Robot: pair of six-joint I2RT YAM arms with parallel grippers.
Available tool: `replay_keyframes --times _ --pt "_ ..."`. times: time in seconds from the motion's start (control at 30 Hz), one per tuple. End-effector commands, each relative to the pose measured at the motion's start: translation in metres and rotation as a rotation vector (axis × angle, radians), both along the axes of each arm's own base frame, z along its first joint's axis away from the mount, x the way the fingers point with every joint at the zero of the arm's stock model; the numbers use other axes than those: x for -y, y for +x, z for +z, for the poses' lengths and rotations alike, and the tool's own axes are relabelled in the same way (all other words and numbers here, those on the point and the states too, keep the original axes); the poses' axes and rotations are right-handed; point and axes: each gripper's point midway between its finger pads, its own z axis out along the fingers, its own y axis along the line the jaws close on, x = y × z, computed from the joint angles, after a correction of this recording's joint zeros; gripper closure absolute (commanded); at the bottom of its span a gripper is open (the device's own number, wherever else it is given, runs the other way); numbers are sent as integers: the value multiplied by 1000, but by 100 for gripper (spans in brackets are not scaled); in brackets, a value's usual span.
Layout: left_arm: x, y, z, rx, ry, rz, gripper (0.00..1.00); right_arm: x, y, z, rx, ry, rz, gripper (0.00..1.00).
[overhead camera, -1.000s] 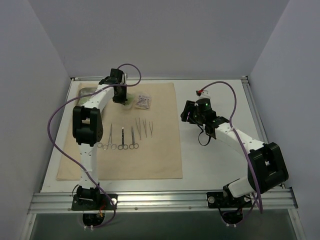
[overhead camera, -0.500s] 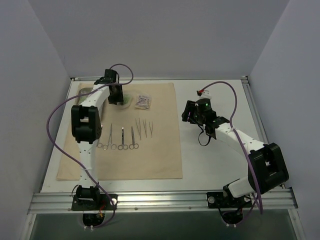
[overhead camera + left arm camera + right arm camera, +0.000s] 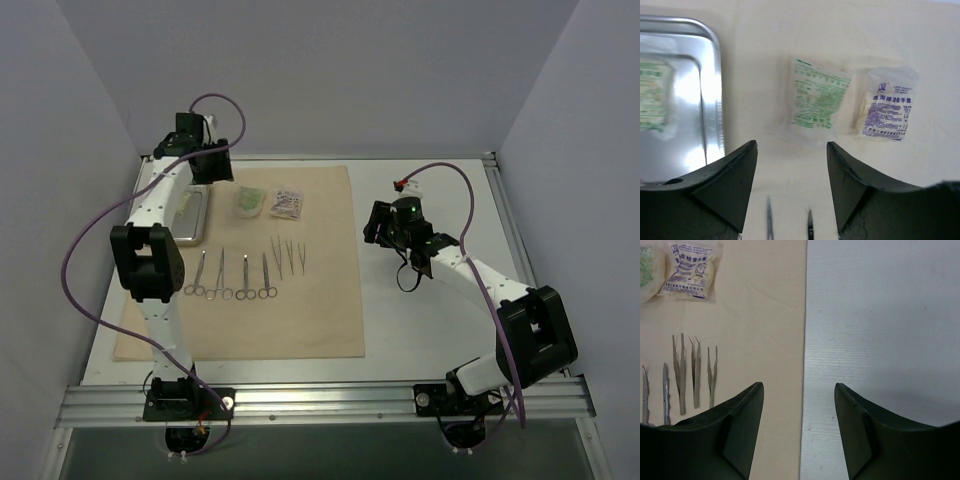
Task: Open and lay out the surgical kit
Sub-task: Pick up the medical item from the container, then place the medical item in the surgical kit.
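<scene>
My left claw [image 3: 791, 187] hangs with its jaws spread apart and nothing between them, up at the far left of the table [image 3: 430, 330], about eleven o'clock from the middle of the beige cloth wrap [image 3: 300, 310]. That cloth lies opened flat as one large sheet over the left half of the table.

Through my left wrist camera I look straight down on it. At about twelve o'clock from my fingers sits a green-printed packet [image 3: 813, 100], flat on the cloth. Just beside it at two o'clock lies a blue-printed packet [image 3: 886, 109], close to it but I cannot tell whether the edges touch. At ten o'clock is the steel tray [image 3: 705, 95], with another green-printed packet [image 3: 654, 95] inside it. Two instrument tips show at six o'clock, between my fingers.

From above, the scissor-like instruments [image 3: 232, 277] lie in a row on the cloth, handles toward the arm bases, and the tweezers [image 3: 288, 256] lie just beside them at three o'clock, below the two packets.

My right claw [image 3: 798, 425] also stands open and empty, hovering over the right edge of the cloth where it meets bare table, well apart from the kit pieces. Its camera shows the tweezers at nine o'clock and the blue-printed packet at eleven.
</scene>
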Motion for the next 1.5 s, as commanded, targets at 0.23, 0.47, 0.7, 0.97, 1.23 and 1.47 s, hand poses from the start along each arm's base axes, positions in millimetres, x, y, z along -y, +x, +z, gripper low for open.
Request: replay_keyframes --times 0.23,0.47,0.7,0.97,1.23,1.47 --pt "-163 5 29 45 279 188 32 0 8 13 45 14 -11 46" --pt "-192 17 -34 -79 297 175 46 1 6 14 43 13 -11 46" --pt "-203 25 -64 -119 335 153 51 4 2 14 40 7 -18 46" --pt "-194 21 -50 -81 295 149 96 4 4 20 48 9 -22 46" --pt "-153 1 41 65 143 169 98 2 10 24 61 13 -23 46" --pt "-22 -23 82 106 -4 14 98 21 26 17 56 -16 -77 46"
